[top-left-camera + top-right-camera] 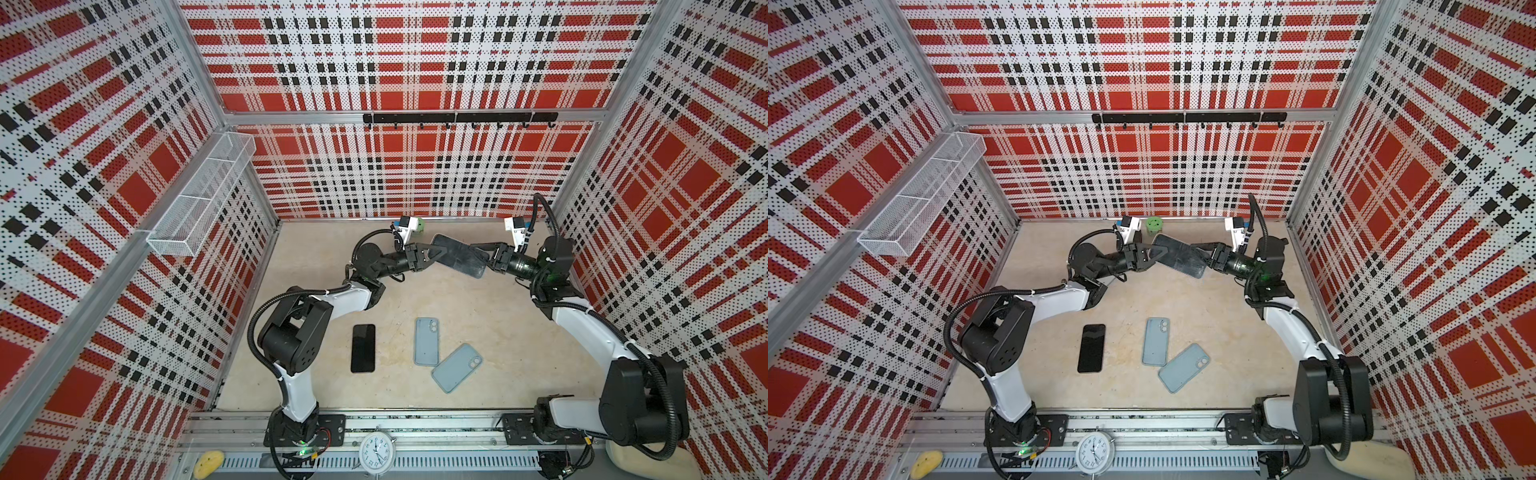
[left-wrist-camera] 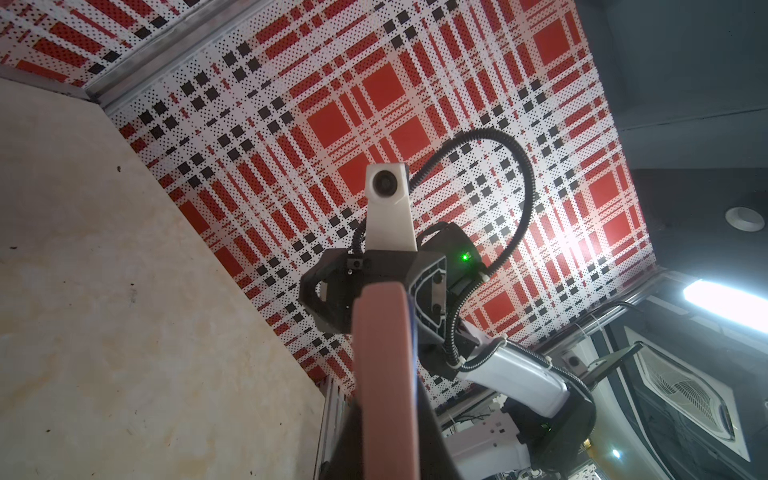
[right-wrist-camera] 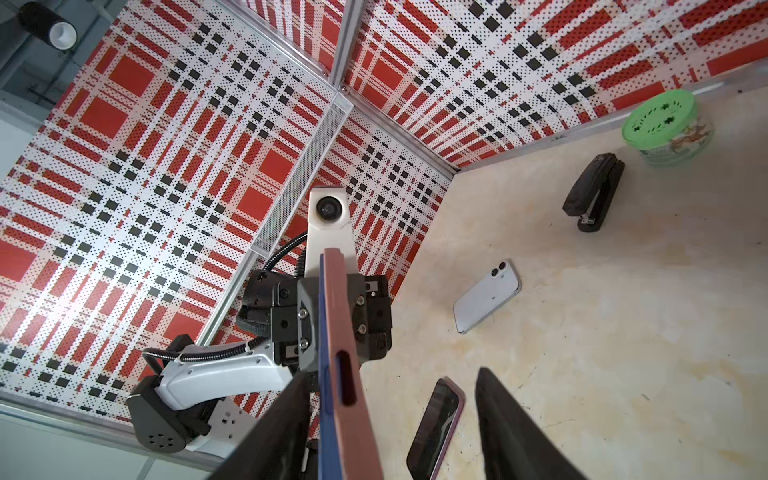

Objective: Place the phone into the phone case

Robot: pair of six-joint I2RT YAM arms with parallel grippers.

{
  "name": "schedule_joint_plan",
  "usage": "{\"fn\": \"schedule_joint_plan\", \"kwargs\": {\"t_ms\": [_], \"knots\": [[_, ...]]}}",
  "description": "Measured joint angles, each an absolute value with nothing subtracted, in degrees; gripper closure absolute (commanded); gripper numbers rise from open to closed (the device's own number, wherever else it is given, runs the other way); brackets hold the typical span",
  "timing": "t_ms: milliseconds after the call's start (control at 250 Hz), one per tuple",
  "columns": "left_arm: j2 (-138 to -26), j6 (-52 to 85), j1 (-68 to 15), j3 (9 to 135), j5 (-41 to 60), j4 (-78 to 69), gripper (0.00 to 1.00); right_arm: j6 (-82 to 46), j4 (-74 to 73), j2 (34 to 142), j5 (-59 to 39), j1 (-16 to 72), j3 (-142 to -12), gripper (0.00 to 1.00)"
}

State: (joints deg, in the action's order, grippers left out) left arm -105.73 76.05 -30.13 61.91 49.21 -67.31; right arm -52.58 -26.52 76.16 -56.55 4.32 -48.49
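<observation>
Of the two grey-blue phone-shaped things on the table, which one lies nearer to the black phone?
The straight one, roughly parallel to the black phone; the slanted one lies farther right in both top views.

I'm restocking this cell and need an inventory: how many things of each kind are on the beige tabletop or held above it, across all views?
Phones: 3 (held dark-screened phone, black phone, white phone seen only by the right wrist)
Phone cases: 3 (reddish-brown case on the held one, light blue case, slanted light blue case)
Black stapler: 1
Green-lidded clear jar: 1
Total: 8
</observation>
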Motion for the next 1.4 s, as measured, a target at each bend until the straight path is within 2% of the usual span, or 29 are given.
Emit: {"fn": "schedule_joint_plan", "kwargs": {"t_ms": [416, 760, 868, 1129, 1401], "knots": [[-105.7, 77.0, -29.6, 62.4, 46.8, -68.2, 0.92, -67.4, -48.2, 80.2, -60.6, 4.0, -43.0, 0.47], [-105.7, 76.6, -29.0, 62.4, 44.2, -68.0, 0.91, -73.6, -58.3, 81.9, -61.8, 4.0, -38.9, 0.51], [-105.7, 76.2, -28.9, 62.4, 43.9, -67.6, 0.91, -72.7, -57.5, 81.8, -61.9, 4.0, -38.3, 0.57], [-105.7, 75.5, -29.0, 62.4, 43.9, -66.7, 0.90, -68.6, -52.1, 79.2, -61.4, 4.0, -38.3, 0.79], [-105.7, 74.6, -29.0, 62.3, 43.9, -63.6, 0.81, -62.0, -43.4, 76.8, -60.1, 4.1, -38.6, 1.00]]}}
